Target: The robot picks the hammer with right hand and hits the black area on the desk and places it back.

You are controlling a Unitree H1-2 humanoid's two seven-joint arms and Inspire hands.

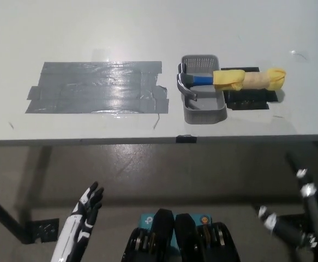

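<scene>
Both robot hands are in front of the tabletop's near edge: left robot hand unclenched, right robot hand unreadable. Hammer rests across the grey basket.

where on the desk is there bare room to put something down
Bare desk runs along the far edge behind the grey tape patch and the grey basket, and there is a strip along the near edge. The narrow gap between tape and basket is tight. Around the basket it is crowded: the hammer sticks out right over a black block. Both hands are in front of the desk's near edge.
</scene>
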